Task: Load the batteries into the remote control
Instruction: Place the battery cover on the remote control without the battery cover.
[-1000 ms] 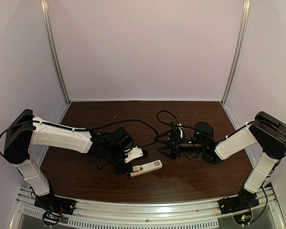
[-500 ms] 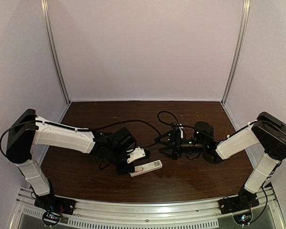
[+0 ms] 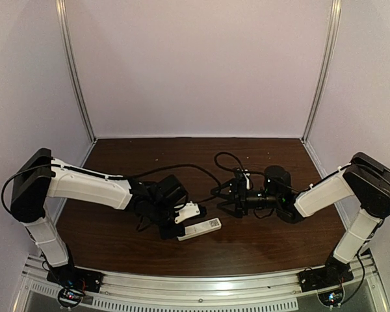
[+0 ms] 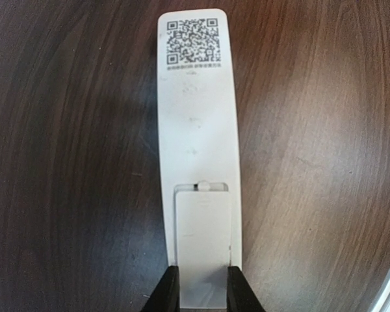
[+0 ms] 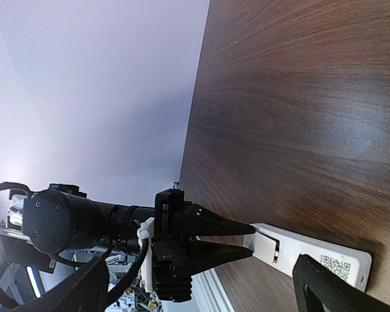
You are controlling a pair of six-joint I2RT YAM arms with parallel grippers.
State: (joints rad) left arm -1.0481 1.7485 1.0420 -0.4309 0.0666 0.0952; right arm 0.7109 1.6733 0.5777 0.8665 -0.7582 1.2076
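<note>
A: From above, what has changed?
B: The left fingers (image 3: 169,229) have crept forward over the bench (image 3: 266,240) toward the remote control (image 3: 200,228), which lies directly ahead of their tips. A second ago a reddish spot showed at the remote control's near end. Now that end reads plain white.
A: And the other arm?
B: The right fingers (image 3: 226,207) hang near the remote control's far end without touching it. They are spread as wide as they go and hold nothing, much as before.
A: The left wrist view?
B: The left fingers are drawn in narrow and pinch the small cover (image 4: 203,240) by its two long edges. The cover lies between them and runs forward from their tips, sitting in the recess on the remote control's back. The QR label (image 4: 194,36) is far ahead, at the opposite end.
A: Are the batteries in sight?
B: No, nothing of them shows. They presumably sit under the cover, which would explain the vanished red.
A: The right wrist view?
B: Its own fingers frame the picture, far apart and empty. Between them, farther out, the left fingers' tips meet the remote control's end.
A: Meaning for the task?
B: Loading looks finished. The cover probably only needs pushing home until its latch catches.
</note>
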